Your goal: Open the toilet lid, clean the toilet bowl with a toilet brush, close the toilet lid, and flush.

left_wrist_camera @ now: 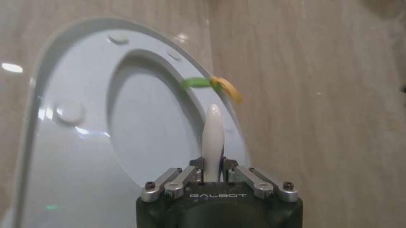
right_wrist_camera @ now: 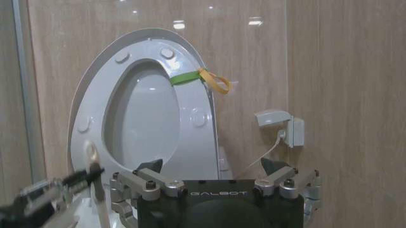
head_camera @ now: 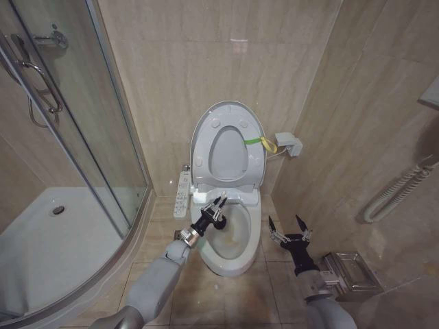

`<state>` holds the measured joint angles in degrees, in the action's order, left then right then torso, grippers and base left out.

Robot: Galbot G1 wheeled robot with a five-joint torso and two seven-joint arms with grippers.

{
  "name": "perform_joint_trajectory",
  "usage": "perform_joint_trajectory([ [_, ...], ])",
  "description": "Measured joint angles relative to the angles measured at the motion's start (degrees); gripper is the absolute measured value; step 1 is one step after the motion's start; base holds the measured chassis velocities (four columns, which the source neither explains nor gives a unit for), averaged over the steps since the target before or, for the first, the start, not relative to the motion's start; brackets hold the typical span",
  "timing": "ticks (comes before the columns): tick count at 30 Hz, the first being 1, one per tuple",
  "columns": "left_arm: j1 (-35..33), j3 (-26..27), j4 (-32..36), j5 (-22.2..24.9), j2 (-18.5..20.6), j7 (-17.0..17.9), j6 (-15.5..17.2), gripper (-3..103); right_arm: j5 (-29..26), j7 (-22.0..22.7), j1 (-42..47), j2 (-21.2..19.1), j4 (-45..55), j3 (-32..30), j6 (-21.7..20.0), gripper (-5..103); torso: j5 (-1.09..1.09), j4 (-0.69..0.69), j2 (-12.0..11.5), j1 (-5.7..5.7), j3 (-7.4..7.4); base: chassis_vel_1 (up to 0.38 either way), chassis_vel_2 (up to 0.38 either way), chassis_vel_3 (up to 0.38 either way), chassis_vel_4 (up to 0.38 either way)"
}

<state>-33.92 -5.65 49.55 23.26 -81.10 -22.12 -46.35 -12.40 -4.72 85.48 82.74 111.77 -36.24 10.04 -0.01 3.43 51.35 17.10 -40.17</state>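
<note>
Fingers of the left gripper are clamped on the pale handle of the brush, over the back of the bowl, just in front of the raised lid. In the left wrist view the handle sticks out straight from between the closed fingers, pointing toward the lid and its green-yellow strap. The brush head can be seen in the head view, just below the fingers.

Fingers of the right gripper are spread apart and hold nothing; it hangs to the right of the bowl, above the floor tiles.

Lid and seat ring both stand upright against the wall behind the bowl, the strap on their right edge. A button panel lies to the left of the bowl, and a shower tray farther left. A small white wall box sits to the right of the lid.
</note>
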Motion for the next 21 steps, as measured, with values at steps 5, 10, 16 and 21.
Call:
perform_joint_trajectory([
  [5,-0.7,0.8,7.7,-0.6,2.0,4.1,4.9,19,0.0,0.0,0.0,0.0,0.0,0.0,0.0,100,0.01,0.0,0.0,0.0,0.0,0.0,0.0,0.0,0.0],
  [10,-2.2,0.0,14.0,-0.9,3.3,8.8,8.8,19,0.0,0.0,0.0,0.0,0.0,0.0,0.0,100,0.0,0.0,0.0,0.0,0.0,0.0,0.0,0.0,0.0],
  [16,-4.9,-1.5,21.2,-0.9,4.8,14.8,13.3,19,0.0,0.0,0.0,0.0,0.0,0.0,0.0,100,0.01,0.0,0.0,0.0,0.0,0.0,0.0,0.0,0.0],
  [21,-8.6,-1.7,27.8,-1.8,6.9,17.9,16.0,19,0.0,0.0,0.0,0.0,0.0,0.0,0.0,100,0.0,0.0,0.0,0.0,0.01,0.0,0.0,0.0,0.0],
])
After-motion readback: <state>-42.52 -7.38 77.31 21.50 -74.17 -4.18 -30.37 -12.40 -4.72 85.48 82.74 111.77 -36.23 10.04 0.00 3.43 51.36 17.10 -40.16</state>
